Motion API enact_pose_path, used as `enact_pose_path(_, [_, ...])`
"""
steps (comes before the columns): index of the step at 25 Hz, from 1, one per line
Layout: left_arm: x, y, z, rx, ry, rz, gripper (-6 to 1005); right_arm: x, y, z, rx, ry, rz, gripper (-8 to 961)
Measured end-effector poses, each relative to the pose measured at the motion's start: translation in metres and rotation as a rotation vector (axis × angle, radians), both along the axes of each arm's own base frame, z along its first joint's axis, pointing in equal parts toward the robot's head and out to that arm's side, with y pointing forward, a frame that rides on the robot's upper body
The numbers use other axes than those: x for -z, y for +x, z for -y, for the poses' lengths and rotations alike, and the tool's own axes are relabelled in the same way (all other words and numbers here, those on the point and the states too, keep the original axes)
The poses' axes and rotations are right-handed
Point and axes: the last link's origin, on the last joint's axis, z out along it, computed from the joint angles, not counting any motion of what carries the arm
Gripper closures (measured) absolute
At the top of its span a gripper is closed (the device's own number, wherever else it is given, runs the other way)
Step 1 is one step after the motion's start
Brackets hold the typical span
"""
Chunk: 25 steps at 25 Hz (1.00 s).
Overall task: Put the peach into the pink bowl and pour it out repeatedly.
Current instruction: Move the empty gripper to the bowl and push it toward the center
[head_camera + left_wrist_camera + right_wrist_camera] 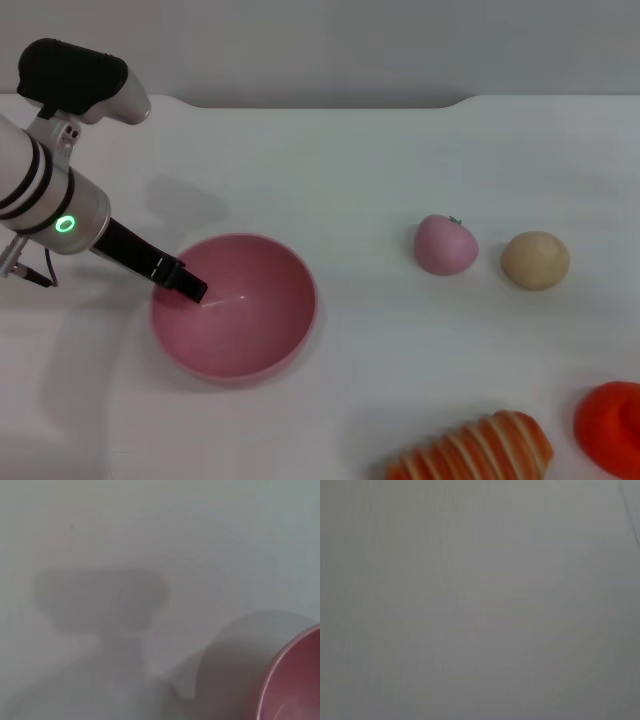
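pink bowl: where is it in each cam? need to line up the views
Head view: pink bowl sits lower left of centre on the white table, with the left hand at its left rim.
Left wrist view: only a piece of the bowl's rim shows in the lower right corner.
Right wrist view: not in it.
Shared landmark: the white table surface beside the bowl's rim.

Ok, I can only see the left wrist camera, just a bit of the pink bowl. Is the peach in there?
Observer: No, the pink bowl is empty. The peach lies on the table off to the bowl's right.
Operator: Is anything near the peach?
Observer: Yes, a tan ball sits on its right side, not touching it.
Operator: And where's my gripper?
Observer: The left gripper is at the bowl's left rim.
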Motion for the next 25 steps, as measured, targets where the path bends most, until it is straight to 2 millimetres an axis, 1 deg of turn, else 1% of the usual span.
enact_pose_path(9, [-0.0017, 0.0002, -0.0019, -0.003, 0.013, 0.001, 270, 0.0013, -0.0011, -0.0038, 0.005, -0.012, -0.005, 466])
enact_pose_path(15, [0.0003, 0.0010, -0.0017, 0.018, 0.001, -0.014, 423, 0.0000, -0.0020, -0.0046, 0.001, -0.008, -0.003, 465])
enact_pose_path(22, [0.0015, 0.0029, -0.0023, 0.031, -0.001, -0.018, 833, -0.0009, -0.0028, -0.0057, -0.012, -0.010, -0.025, 465])
enact_pose_path(25, [0.0006, 0.0042, -0.0037, 0.035, 0.008, -0.014, 869, -0.0064, -0.0047, -0.0059, -0.085, -0.025, -0.114, 466])
